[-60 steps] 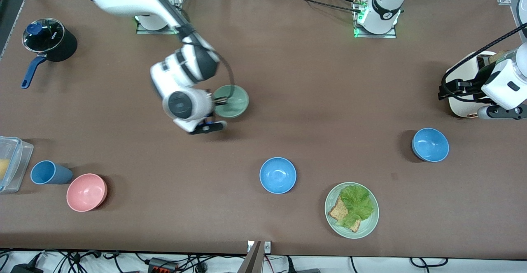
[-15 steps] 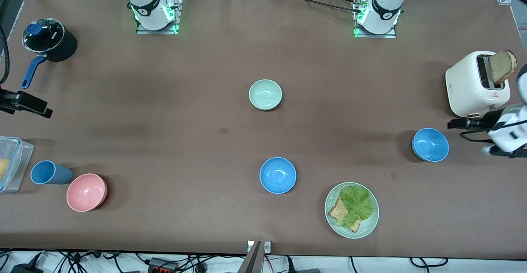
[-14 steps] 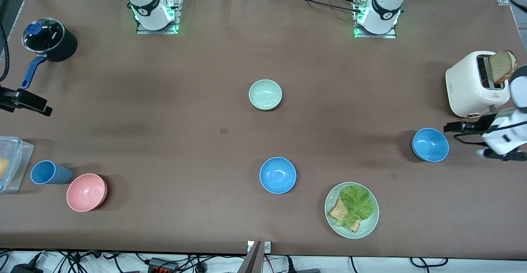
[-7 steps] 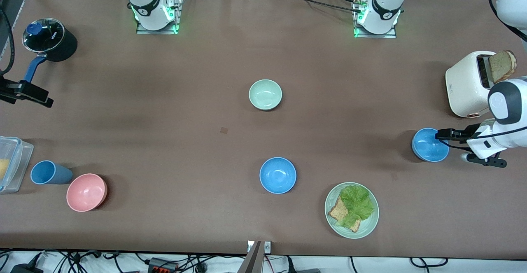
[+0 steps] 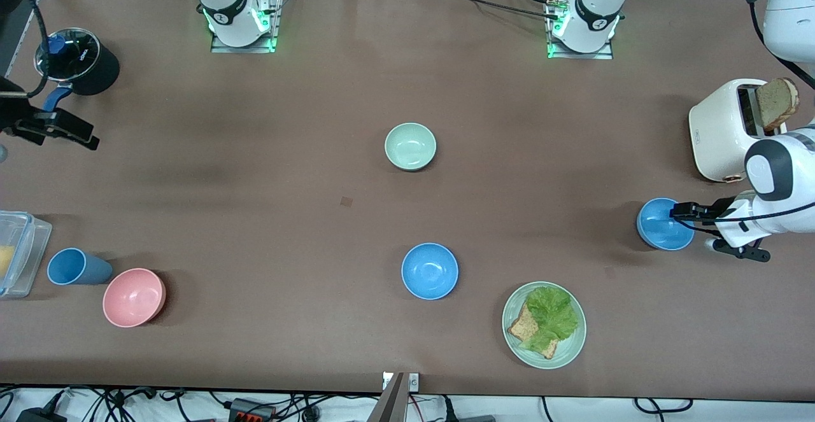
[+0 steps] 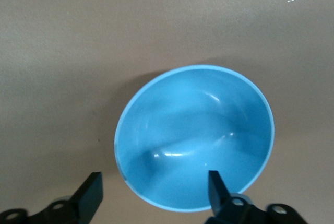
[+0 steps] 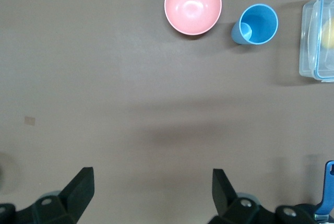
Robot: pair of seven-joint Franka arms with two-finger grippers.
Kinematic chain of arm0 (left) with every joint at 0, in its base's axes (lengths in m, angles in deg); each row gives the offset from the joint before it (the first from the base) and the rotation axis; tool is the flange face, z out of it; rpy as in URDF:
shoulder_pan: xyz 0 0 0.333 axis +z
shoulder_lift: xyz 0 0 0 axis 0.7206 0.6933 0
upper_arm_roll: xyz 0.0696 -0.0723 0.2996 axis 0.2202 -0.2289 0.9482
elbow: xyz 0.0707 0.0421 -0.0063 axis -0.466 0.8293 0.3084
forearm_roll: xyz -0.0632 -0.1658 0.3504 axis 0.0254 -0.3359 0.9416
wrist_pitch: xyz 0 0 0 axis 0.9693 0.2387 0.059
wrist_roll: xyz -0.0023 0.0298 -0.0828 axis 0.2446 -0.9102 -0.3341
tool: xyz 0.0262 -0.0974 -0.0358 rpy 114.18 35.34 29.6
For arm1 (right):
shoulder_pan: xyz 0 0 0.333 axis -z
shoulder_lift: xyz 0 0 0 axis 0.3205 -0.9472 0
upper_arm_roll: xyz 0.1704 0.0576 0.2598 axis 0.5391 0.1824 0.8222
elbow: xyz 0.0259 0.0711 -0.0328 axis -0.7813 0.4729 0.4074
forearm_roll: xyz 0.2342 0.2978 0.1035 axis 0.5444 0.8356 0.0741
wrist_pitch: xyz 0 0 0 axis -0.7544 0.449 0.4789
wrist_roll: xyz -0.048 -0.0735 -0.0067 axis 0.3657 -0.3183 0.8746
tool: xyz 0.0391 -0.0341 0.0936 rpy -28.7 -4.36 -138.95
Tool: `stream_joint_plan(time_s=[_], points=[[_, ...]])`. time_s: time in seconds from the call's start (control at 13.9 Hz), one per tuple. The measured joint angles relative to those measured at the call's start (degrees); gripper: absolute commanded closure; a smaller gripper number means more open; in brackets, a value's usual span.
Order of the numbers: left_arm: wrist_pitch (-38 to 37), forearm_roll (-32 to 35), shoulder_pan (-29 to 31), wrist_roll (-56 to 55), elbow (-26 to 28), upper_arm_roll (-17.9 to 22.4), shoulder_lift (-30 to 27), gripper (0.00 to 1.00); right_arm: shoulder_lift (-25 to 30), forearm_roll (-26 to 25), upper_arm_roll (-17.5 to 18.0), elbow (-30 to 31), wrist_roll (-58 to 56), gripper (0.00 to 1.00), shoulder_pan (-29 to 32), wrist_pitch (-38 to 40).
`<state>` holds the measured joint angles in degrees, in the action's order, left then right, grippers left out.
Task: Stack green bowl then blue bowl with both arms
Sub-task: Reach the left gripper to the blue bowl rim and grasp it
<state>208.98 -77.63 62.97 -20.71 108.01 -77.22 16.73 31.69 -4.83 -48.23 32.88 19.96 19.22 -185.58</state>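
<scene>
Now we see the left gripper (image 6: 151,195) open above the rim of the blue bowl (image 5: 665,223) near the toaster (image 5: 726,129); next it must go lower. Mid-table sits the green bowl (image 5: 411,146). Open, the right gripper (image 5: 54,130) waits beside the pot (image 5: 76,62).

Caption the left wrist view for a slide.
Left gripper comes down above the near rim of a small round sky-blue bowl on the brown table, fingers open.
</scene>
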Motion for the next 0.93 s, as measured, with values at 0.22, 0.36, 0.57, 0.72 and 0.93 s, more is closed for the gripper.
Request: stream_joint_plan(time_s=[0.22,0.36,0.57,0.72,0.93], points=[[1.49,0.00,0.00,0.62,0.00,-0.01,0.87,0.30,1.77,-0.47,-0.15,3.19,-0.59,0.00,0.00,-1.90],[2.90,0.00,0.03,1.29,0.00,0.00,1.58,0.30,1.91,-0.70,-0.38,3.74,-2.31,0.00,0.00,-2.62],[4.67,0.00,0.56,3.18,0.01,0.02,2.76,0.45,2.01,-0.70,-0.49,3.75,-2.47,0.00,0.00,-2.62],[5.20,0.00,0.79,4.80,0.01,0.02,3.10,0.64,2.18,-0.70,-0.49,3.55,-2.45,0.00,-0.01,-2.63],[5.48,0.00,0.81,5.46,0.00,0.00,3.13,0.91,2.52,-0.69,-0.48,3.40,-1.96,0.00,-0.03,-2.63]])
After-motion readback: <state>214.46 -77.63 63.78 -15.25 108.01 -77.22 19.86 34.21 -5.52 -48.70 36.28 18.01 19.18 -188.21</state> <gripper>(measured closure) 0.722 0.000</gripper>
